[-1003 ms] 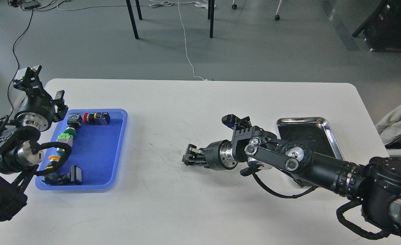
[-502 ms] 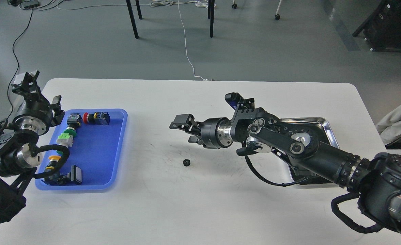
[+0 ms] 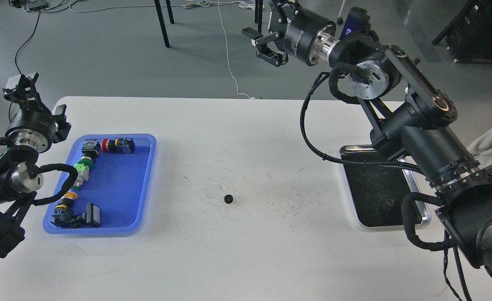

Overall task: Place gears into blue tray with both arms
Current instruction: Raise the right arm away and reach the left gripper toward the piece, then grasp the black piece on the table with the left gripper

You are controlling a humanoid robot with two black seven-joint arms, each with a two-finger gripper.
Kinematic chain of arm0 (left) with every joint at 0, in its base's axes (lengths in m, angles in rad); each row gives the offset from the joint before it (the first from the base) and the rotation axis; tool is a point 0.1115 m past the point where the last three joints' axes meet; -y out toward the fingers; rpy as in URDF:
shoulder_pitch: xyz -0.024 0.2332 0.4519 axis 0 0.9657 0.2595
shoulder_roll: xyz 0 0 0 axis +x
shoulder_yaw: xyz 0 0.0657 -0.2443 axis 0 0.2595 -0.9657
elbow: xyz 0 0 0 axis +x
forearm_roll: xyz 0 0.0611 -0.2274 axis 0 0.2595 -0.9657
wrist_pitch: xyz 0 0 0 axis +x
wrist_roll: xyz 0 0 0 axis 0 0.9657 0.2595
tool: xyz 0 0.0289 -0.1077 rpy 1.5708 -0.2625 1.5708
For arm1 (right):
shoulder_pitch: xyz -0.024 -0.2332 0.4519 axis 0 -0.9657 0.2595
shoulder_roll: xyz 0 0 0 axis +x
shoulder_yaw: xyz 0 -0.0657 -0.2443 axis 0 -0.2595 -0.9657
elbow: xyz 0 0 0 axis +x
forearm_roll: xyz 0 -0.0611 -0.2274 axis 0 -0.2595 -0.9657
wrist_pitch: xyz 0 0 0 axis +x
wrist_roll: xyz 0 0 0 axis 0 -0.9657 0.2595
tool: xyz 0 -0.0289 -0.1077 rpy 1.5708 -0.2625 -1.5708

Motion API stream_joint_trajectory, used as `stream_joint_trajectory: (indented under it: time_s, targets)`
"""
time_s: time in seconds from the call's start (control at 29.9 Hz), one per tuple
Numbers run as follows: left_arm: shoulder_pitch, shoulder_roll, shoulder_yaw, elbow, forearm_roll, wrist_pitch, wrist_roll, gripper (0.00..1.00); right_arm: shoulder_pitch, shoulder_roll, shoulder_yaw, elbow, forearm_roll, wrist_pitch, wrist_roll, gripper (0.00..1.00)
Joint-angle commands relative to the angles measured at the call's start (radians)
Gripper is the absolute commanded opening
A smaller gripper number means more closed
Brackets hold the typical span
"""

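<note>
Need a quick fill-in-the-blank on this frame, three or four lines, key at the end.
1. The lone gear lies on the white ____, between the two trays.
2. The push-button switches sit inside the ____ tray.
3. The right gripper is raised high, its fingers ____ and holding nothing.
4. The silver metal tray sits on the ____ side of the view.

Missing words: table; blue; open; right

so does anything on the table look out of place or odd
Yes: one gear lies alone on the bare table, well right of the blue tray, which holds only push-button switches. Both grippers are raised clear of it.
</note>
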Motion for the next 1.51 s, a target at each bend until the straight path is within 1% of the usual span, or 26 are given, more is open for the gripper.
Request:
stream_joint_trajectory:
  time_s: [0.0,0.13,0.2,0.3,0.37,0.47,0.57,0.64,0.7,0.77,0.87,0.94,1.04,1.17,1.47]
  targets:
    - [-0.002,0.041,0.034,-0.041,0.0,-0.002,0.013,0.98,-0.063,-0.009,0.064,0.004,0.18,0.0,0.008,0.95]
    - [0.007,0.093,0.057,-0.101,0.0,-0.002,0.014,0.98,-0.157,-0.115,0.127,0.005,0.407,0.014,0.011,0.97]
    - [0.015,0.125,0.075,-0.146,0.0,-0.002,0.014,0.98,-0.207,-0.162,0.142,0.005,0.49,0.038,0.012,0.97]
    - [0.038,0.211,0.144,-0.26,0.011,0.003,0.016,0.98,-0.313,-0.218,0.184,0.013,0.594,0.107,0.011,0.97]
    - [0.055,0.269,0.19,-0.342,0.048,0.003,0.016,0.98,-0.374,-0.247,0.22,0.017,0.636,0.133,0.011,0.97]
    - [0.07,0.346,0.209,-0.475,0.115,0.003,0.016,0.98,-0.457,-0.275,0.259,0.019,0.654,0.152,0.011,0.97]
    - [0.115,0.412,0.214,-0.627,0.172,0.005,0.022,0.98,-0.523,-0.281,0.279,0.02,0.655,0.179,0.011,0.97]
    - [0.122,0.432,0.243,-0.701,0.238,0.005,0.04,0.98,-0.553,-0.281,0.293,0.02,0.655,0.194,0.011,0.97]
    - [0.121,0.435,0.296,-0.744,0.374,-0.002,0.079,0.98,-0.588,-0.281,0.303,0.022,0.655,0.194,0.011,0.97]
    - [0.122,0.422,0.324,-0.752,0.518,-0.002,0.099,0.98,-0.611,-0.281,0.313,0.02,0.655,0.194,0.011,0.97]
    - [0.122,0.385,0.374,-0.755,0.708,-0.003,0.105,0.98,-0.632,-0.281,0.323,0.019,0.655,0.194,0.012,0.97]
    - [0.113,0.31,0.43,-0.75,0.892,0.0,0.108,0.98,-0.642,-0.281,0.325,0.017,0.655,0.194,0.012,0.97]
    - [0.118,0.233,0.476,-0.73,1.142,0.001,0.111,0.98,-0.652,-0.281,0.322,0.017,0.655,0.194,0.011,0.97]
    - [0.11,0.156,0.56,-0.649,1.448,0.001,0.111,0.98,-0.654,-0.281,0.317,0.016,0.653,0.194,0.011,0.97]
    - [0.073,-0.074,0.611,-0.431,1.726,0.009,0.111,0.98,-0.66,-0.281,0.31,0.007,0.651,0.194,0.011,0.97]
